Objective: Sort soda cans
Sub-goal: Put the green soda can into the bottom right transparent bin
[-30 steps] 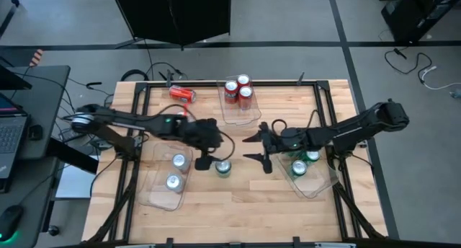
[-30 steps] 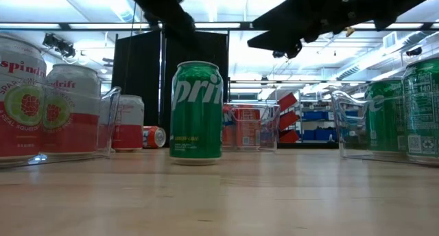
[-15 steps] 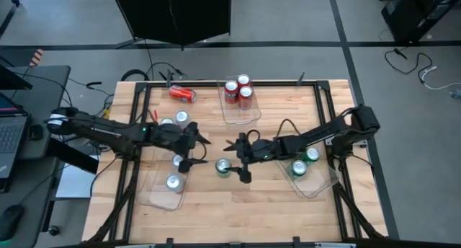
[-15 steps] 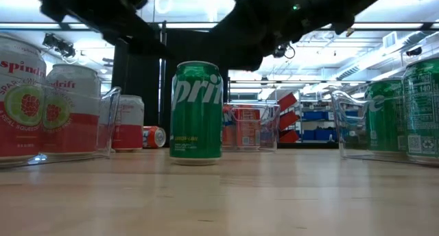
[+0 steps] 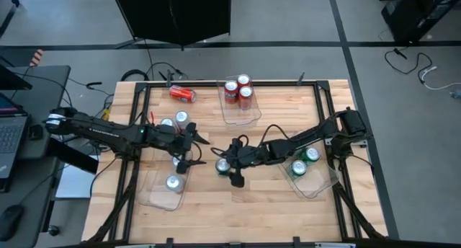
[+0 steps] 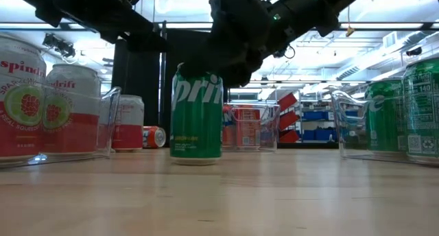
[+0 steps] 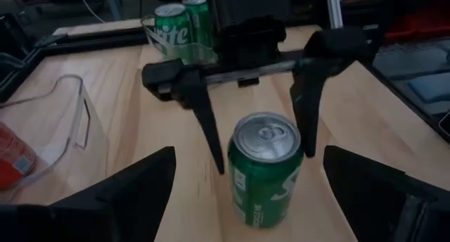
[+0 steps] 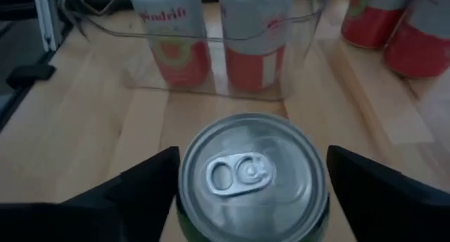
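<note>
The green can (image 6: 196,112) standing alone on the table shows the brand "Sprite" in white letters running across its side; the last letter is partly covered by the dark arm above it. In the left wrist view, a green can (image 7: 171,29) in the far bin carries the word "Sprite" as well. The white and red can (image 6: 19,99) in the left bin reads "Spindrift", cut at the picture's edge, and the can beside it (image 6: 72,107) shows "drift". In the right wrist view, one such can (image 8: 172,41) has the letters "drift" on it. Smaller print on the cans cannot be read.
</note>
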`<state>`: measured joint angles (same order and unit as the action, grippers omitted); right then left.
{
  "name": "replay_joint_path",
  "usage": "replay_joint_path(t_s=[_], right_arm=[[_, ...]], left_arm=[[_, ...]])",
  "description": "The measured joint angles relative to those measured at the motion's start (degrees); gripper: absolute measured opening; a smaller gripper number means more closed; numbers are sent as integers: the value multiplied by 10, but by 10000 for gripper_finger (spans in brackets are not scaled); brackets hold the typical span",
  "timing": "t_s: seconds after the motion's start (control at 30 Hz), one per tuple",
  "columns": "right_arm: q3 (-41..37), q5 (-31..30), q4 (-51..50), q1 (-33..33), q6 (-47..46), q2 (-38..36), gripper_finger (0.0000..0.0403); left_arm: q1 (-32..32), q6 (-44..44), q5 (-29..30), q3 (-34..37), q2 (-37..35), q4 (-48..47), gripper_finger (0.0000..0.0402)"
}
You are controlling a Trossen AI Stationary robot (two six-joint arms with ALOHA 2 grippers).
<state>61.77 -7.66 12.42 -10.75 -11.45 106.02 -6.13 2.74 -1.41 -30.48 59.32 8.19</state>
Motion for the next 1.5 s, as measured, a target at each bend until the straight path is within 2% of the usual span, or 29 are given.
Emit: replay_joint_path(t_s=[0.13,0.27,0.43,0.67,0.87,1.0,1.23,1.5], right_arm=[[1,-4,-13,0,-12,-4,277],[-1,-57,-50,-5,-17,-29,277],[-1,-188,-123,-27,-51,-109,277],[-1,-350,-310,-74,-191,-238,277],[-1,-426,-508,-120,-333,-317,277],[0,-437,-607,-140,-421,-344,277],[-1,-431,-715,-170,-527,-349,277],[-10,-420,-757,-207,-616,-343,277]], left_arm=[[-3,0,4,0,0,2,363],[-4,1,7,0,0,5,363],[-4,2,8,0,0,8,363],[-4,1,9,0,0,9,363],[-4,2,10,0,0,9,363],[-4,1,10,0,0,9,363],[-4,0,10,0,0,9,363],[-4,-4,10,0,0,5,363]])
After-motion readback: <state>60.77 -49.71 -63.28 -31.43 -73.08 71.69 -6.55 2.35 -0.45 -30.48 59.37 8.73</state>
